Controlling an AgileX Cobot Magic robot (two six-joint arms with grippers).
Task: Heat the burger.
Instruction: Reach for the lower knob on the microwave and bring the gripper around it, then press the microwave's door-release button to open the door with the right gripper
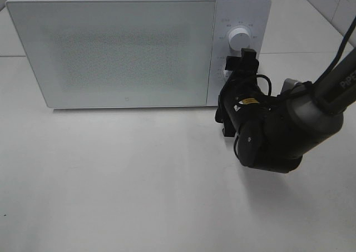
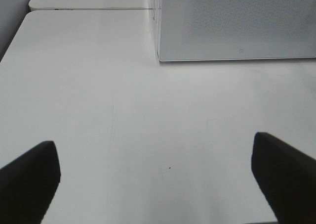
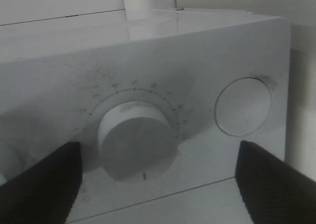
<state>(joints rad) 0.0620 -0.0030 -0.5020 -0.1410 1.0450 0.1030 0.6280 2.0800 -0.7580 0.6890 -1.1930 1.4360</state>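
From the high camera we see the white microwave [image 1: 128, 52] standing at the back of the white table [image 1: 139, 196], its frosted door shut. The right gripper [image 1: 238, 64] is up close to the control panel, just below the upper dial [image 1: 239, 38], and its dark arm covers the lower part of that panel. We cannot tell where the burger is (the frosted door hides whatever lies behind it).

In the left wrist view, the left gripper [image 2: 154, 150] hovers over the table [image 2: 123, 110]. Its jaws are spread wide and hold nothing. A lower corner of the microwave [image 2: 237, 21] lies ahead.

In the right wrist view, the right gripper [image 3: 158, 150] has its jaws wide apart, with one finger [image 3: 39, 184] on each side of the numbered dial [image 3: 136, 140]. Neither finger clearly touches it. We see a small red mark at the dial's edge and a round button [image 3: 243, 106] just beside it on the panel
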